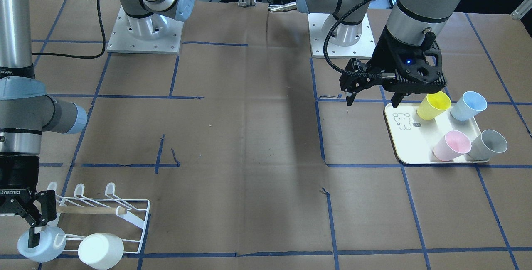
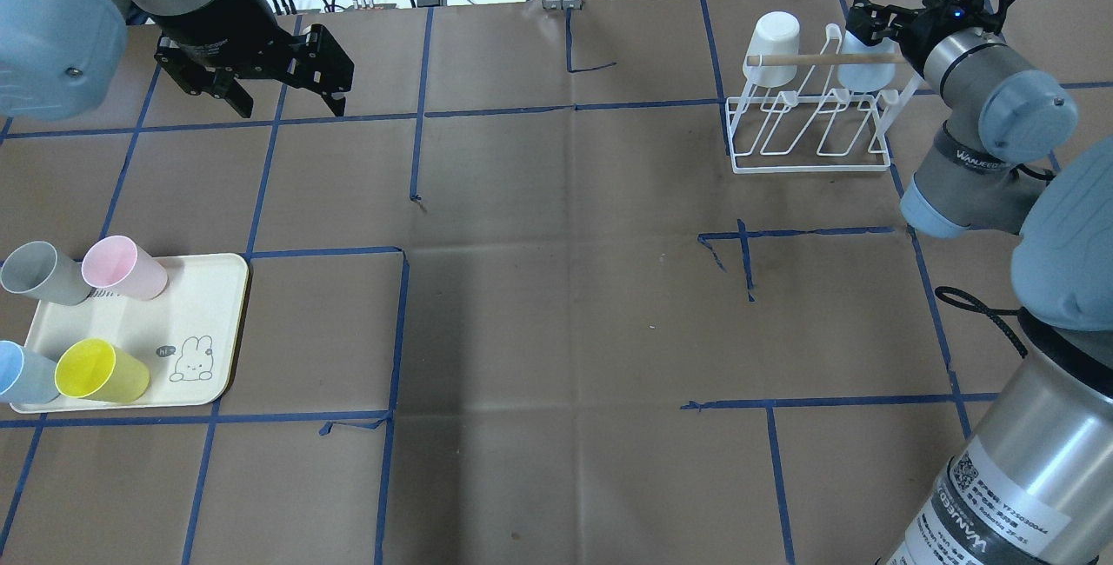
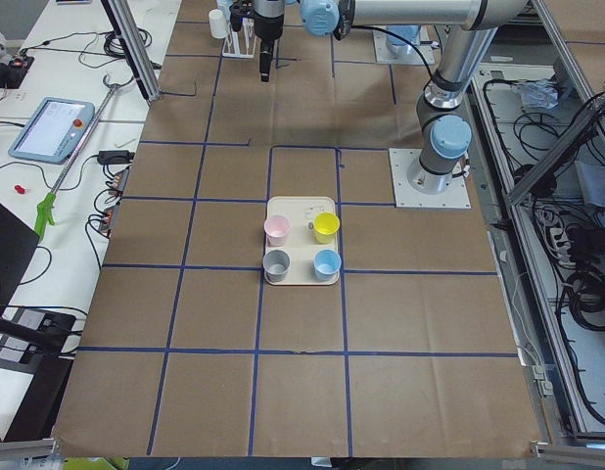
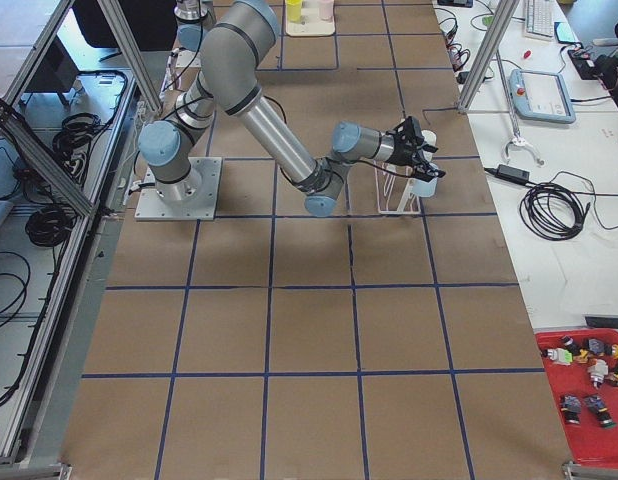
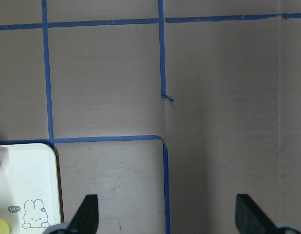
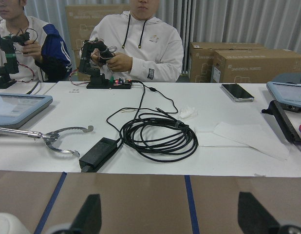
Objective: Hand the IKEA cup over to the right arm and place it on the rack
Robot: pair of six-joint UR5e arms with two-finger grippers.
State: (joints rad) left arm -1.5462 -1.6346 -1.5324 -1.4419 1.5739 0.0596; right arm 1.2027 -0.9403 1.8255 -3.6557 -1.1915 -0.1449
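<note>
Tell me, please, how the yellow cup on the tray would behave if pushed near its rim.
The yellow cup stands upright on a base narrower than its mouth, so it would probably tip rather than slide. It looks like thin, empty plastic, so it is likely light. Its taper suggests it would roll in a curve.

White-coated wire rack (image 2: 810, 169), wooden dowel (image 2: 809, 60), matt paper table cover (image 2: 556, 287).

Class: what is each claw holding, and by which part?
Nothing is held. The left claw hangs open near the tray; the right claw is open at the pale blue cup on the rack.
</note>
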